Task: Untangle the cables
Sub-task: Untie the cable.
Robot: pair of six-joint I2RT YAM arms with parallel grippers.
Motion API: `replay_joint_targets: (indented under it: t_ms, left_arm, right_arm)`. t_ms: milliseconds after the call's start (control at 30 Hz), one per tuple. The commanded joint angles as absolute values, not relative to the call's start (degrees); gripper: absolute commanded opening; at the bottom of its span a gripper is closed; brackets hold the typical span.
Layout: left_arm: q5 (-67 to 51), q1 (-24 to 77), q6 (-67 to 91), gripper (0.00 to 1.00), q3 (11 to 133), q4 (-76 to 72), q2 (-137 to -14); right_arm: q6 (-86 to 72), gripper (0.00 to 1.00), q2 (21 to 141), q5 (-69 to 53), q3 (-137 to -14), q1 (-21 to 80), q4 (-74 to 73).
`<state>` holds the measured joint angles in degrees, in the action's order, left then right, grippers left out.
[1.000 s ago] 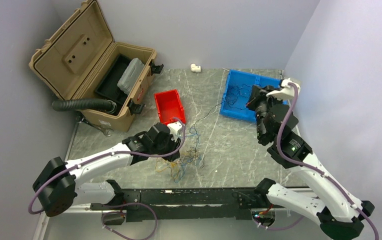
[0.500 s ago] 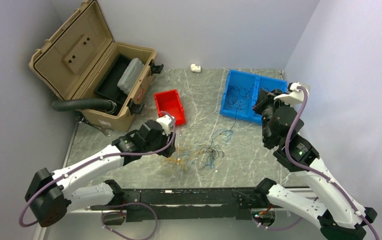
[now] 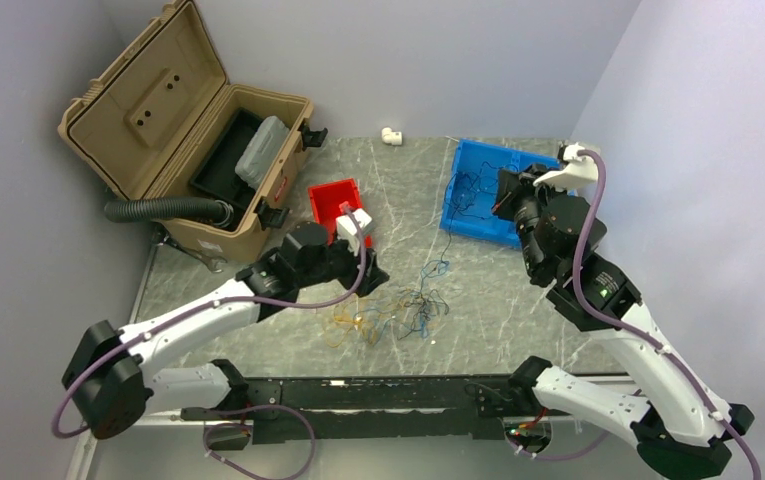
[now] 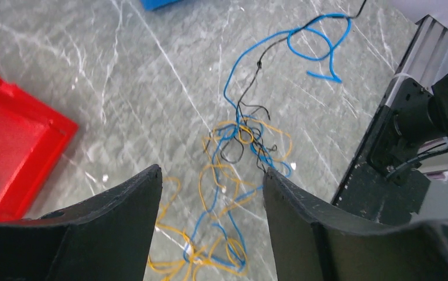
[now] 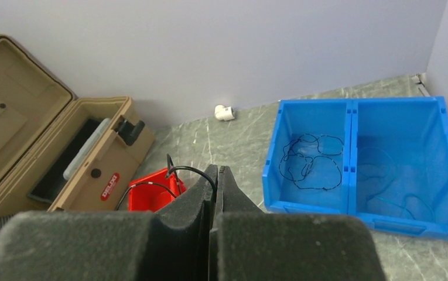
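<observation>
The cables (image 3: 398, 312) lie in a loose orange, blue and dark tangle on the grey table. In the left wrist view the cables (image 4: 239, 152) spread just beyond my fingertips. My left gripper (image 3: 369, 270) (image 4: 212, 171) hovers open over the tangle's left side with nothing between its fingers. My right gripper (image 3: 505, 196) (image 5: 216, 170) is raised near the blue bin (image 3: 473, 231) and is shut on a thin dark cable (image 5: 183, 170) that loops out of its jaws. More dark cable loops (image 5: 310, 161) lie in the bin's left compartment.
A red bin (image 3: 333, 208) (image 4: 10, 152) stands behind the left gripper. An open tan case (image 3: 158, 110) and a black ribbed hose (image 3: 158, 210) sit at the back left. A white fitting (image 3: 390, 134) lies by the back wall. The black rail (image 4: 385, 158) lines the near edge.
My left gripper has opened and moved back and right off the tangle. The tangle now lies further right and more spread. The right gripper shifted slightly right, then back left, staying shut.
</observation>
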<state>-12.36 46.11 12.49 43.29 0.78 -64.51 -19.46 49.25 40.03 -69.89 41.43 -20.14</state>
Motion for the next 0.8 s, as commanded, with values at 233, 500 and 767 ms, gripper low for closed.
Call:
replay_joint_targets:
  t_ms: [233, 500, 767]
  left_arm:
    - [-22.22, 46.40, 8.16, 0.54, 50.42, -15.32, -80.05]
    - [-25.80, 47.50, 7.01, 0.50, 55.06, -15.39, -86.69]
    - [-22.97, 50.08, 4.99, 0.46, 60.70, -12.68, -93.68]
  right_arm:
    - [-19.51, 0.00, 46.40, 38.23, -71.36, 41.40, -21.88]
    - [-19.77, 0.00, 46.02, 37.98, -71.63, 41.33, -22.27]
    - [-20.04, 0.00, 46.00, 38.01, -72.08, 41.40, -22.78]
